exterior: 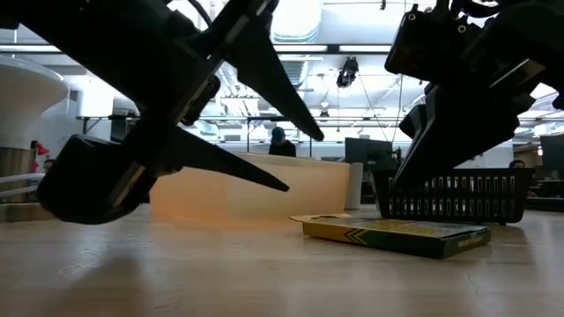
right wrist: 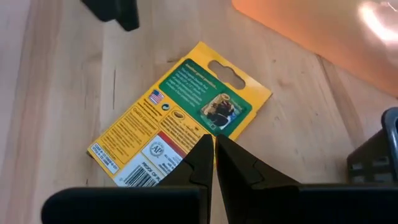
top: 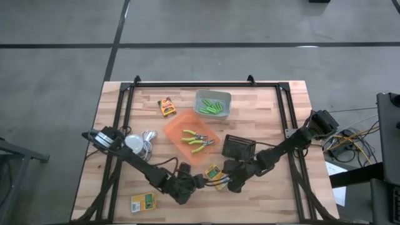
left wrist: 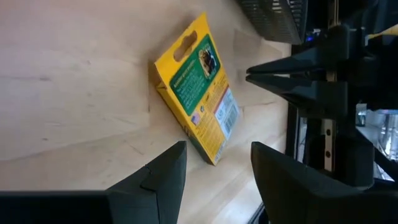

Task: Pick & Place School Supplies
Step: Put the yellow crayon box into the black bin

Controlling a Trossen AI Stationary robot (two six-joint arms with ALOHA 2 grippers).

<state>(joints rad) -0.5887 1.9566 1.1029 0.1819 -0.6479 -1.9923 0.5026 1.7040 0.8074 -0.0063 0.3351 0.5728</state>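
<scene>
1. Farthest to the left gripper's outer side, a flat yellow-and-green printed cardboard box (top: pixel 143 202) lay alone near the table's front edge, untouched.
2. The left gripper (top: pixel 199 181) hung low over the pale wooden table (top: pixel 275 106) with its two dark fingers (left wrist: pixel 163 177) partly open and nothing between them.
3. Just ahead of those open fingers lay a second flat yellow-and-green printed box with a hang-tab (left wrist: pixel 198 87), flat on the wood and apart from both fingertips.
4. The right gripper (right wrist: pixel 214 160) stood on the far side of that box, its fingers pressed together and empty, their tips poised just above the box's barcode end; contact could not be confirmed.
5. Behind the two grippers sat a translucent orange plastic bin (top: pixel 175 125) holding two green-handled pliers (top: pixel 196 140), a grey bin (top: pixel 214 95) of lime-green marker sticks (top: pixel 212 107), a third printed box (top: pixel 166 107), and a black mesh basket (top: pixel 239 147).
6. The step in hand appeared to be lining up a grasp on the middle box. The next move probably called for the left gripper to advance until its fingers straddled the box's edges, then close, while the right gripper steadied or cleared away.
</scene>
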